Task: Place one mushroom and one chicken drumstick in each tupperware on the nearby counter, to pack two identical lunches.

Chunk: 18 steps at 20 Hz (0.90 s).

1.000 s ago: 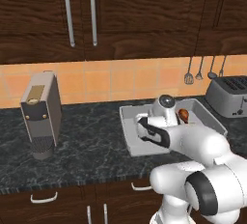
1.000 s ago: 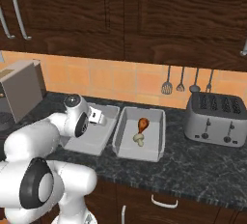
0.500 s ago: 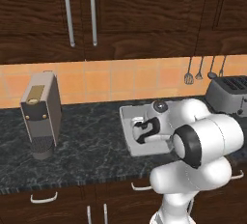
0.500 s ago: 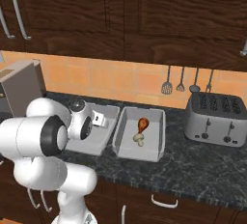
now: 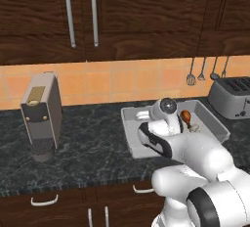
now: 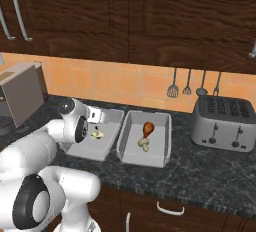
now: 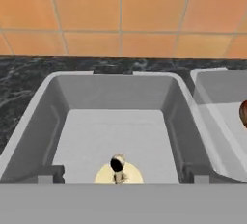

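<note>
Two grey tupperwares stand side by side on the black marbled counter. The left tupperware holds one beige mushroom on its floor. In the right tupperware lie a reddish-brown drumstick and a mushroom. My gripper hangs open just above the left tub's mushroom, fingers spread wide on either side and not touching it. A second drumstick is out of view.
A silver toaster stands right of the tubs. A grey coffee machine sits at the left on the counter. Utensils hang on the orange tiled wall, with dark cabinets above.
The arm's elbow has swung round while the hand stayed over the left tupperware. A mushroom now shows on that tub's floor under the open fingers.
</note>
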{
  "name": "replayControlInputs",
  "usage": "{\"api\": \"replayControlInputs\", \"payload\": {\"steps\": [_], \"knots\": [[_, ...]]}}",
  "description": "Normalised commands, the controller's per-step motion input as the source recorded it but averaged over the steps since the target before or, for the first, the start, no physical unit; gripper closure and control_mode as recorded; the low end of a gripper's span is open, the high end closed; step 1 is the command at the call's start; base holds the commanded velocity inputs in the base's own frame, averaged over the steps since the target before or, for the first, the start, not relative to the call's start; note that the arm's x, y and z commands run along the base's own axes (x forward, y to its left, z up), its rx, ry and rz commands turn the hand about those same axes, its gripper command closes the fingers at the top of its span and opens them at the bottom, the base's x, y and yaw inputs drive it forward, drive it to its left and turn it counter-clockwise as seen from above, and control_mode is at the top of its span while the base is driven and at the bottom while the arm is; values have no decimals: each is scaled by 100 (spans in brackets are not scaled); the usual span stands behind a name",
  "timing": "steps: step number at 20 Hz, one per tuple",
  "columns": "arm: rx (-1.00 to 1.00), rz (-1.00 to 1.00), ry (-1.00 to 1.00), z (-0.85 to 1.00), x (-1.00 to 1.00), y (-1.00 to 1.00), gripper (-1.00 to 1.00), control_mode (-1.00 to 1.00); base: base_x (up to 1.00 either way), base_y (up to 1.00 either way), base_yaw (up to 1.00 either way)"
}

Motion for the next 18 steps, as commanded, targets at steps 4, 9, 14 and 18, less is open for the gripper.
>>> {"api": "replayControlInputs", "payload": {"steps": [4,9,14,18], "knots": [[2,-5,-13,61,-98,-30,-100,-100,0,0,0],[5,0,-1,11,-100,-41,-100,-100,0,0,0],[-4,6,0,0,-100,-1,-100,-100,0,0,0],[-4,1,0,-1,-25,2,-100,100,-75,3,2]]}}
